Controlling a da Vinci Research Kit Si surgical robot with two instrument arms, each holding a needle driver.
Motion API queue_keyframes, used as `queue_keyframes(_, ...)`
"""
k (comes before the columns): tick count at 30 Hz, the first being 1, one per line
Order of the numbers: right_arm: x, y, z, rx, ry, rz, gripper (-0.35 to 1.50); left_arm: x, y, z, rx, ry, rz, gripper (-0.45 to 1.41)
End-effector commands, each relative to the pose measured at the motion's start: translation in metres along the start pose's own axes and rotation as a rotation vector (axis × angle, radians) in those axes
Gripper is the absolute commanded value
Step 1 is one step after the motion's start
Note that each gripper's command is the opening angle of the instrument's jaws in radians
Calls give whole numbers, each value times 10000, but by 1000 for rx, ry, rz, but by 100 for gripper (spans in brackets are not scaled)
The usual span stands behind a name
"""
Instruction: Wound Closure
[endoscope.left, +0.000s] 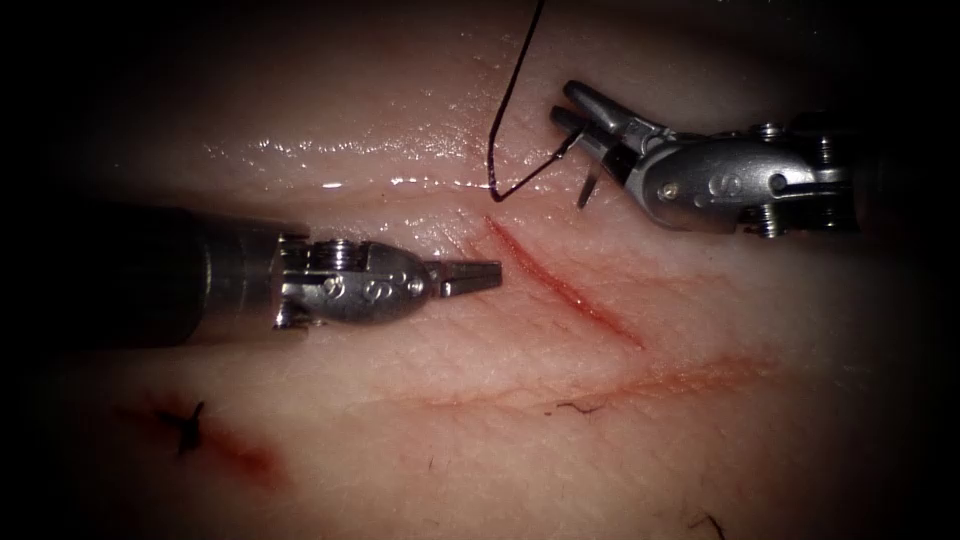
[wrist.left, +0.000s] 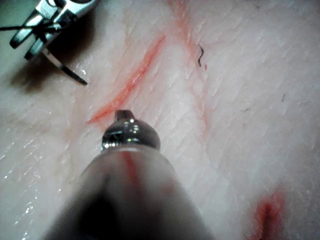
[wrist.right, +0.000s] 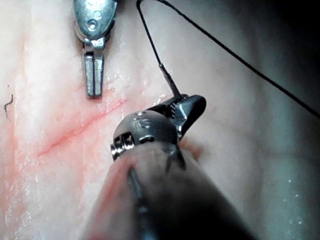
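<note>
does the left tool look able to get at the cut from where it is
Probably yes. The left tool, jaws shut and empty, lies just left of the cut with bare tissue between. The right tool holds the needle above the cut's upper end, out of the tissue.

The left claw (endoscope.left: 470, 277) is lying closed and empty just left of the cut (endoscope.left: 562, 285), leaving the cut's length open. The right claw (endoscope.left: 585, 122) is gripping the needle (endoscope.left: 588, 185) above the cut's upper end, clear of the tissue (endoscope.left: 520, 450). The thread (endoscope.left: 510, 110) is hanging in a loop between them, crossing the approach from above.
</note>
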Motion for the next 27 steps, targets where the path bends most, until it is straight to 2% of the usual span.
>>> queue_keyframes(1, 2, -11, 7, 5, 0, -4, -35, -2, 2, 6, -2, 1, 0, -16)
queue_keyframes(6, 1, -34, 1, 9, -8, -15, -35, -2, 0, -1, -13, 2, -1, -16)
queue_keyframes(18, 6, -67, -4, 21, -10, -42, -35, -7, -8, -18, -7, -1, -8, -16)
queue_keyframes(24, 5, -88, -6, 46, -17, -32, -35, -10, -13, -26, 1, -8, -19, -23)
queue_keyframes(27, 4, -90, -10, 46, -21, -23, -35, -10, -13, -26, 8, -15, -24, -27)
